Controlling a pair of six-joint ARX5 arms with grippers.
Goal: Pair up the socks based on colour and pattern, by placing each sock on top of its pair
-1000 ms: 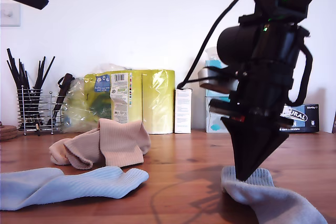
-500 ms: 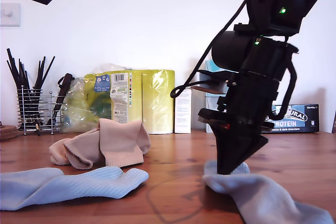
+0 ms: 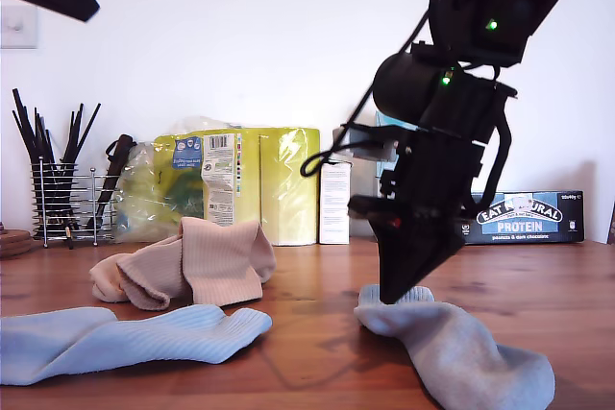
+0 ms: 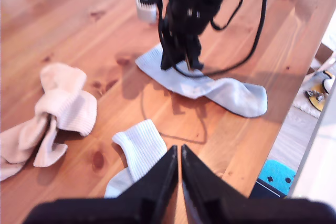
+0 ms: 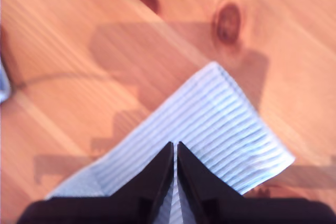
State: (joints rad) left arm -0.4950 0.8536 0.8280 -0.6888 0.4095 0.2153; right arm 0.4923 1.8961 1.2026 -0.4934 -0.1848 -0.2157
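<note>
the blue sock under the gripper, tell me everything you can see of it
The pale blue sock is soft ribbed knit, its cuff flat on the wooden table and its greyer foot trailing toward the exterior view's right. My second gripper is shut on the ribbed cuff. It lies apart from the other blue sock.
</note>
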